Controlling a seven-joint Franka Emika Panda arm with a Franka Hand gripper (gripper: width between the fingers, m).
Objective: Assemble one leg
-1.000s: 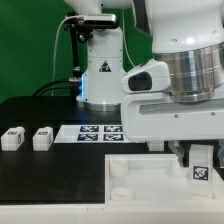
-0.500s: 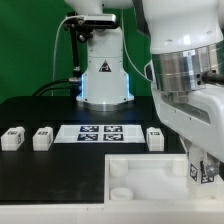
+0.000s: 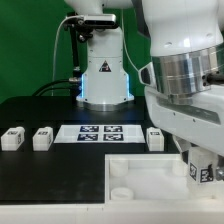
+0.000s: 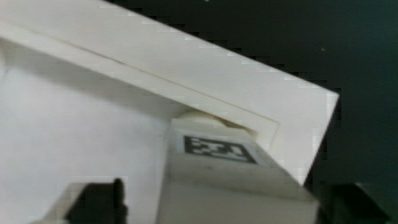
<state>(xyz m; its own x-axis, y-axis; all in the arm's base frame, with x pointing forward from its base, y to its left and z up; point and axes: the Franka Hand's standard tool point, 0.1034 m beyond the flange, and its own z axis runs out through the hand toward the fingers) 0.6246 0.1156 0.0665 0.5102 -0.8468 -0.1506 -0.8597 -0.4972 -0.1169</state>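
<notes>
My gripper (image 3: 202, 160) is open around a leg (image 3: 203, 171), a small white block with a black-and-white tag, standing upright at the right corner of the large white panel (image 3: 140, 170). In the wrist view the leg (image 4: 222, 160) stands between my two dark fingers (image 4: 100, 203), its far end at the panel's round corner hole (image 4: 215, 122). I cannot tell whether it is seated in the hole. Three more legs lie on the black table: two at the exterior view's left (image 3: 12, 138) (image 3: 42, 138) and one right of the middle (image 3: 155, 138).
The marker board (image 3: 97, 132) lies flat on the table between the loose legs. The robot's base (image 3: 103, 75) stands behind it. My arm's bulk fills the exterior view's upper right. The panel has a second round hole near its left corner (image 3: 119, 187).
My arm's upper body has swung aside and uncovered the third loose leg and the marker board's right end. The leg between my fingers has stayed at the panel's right corner, shifting only slightly.
</notes>
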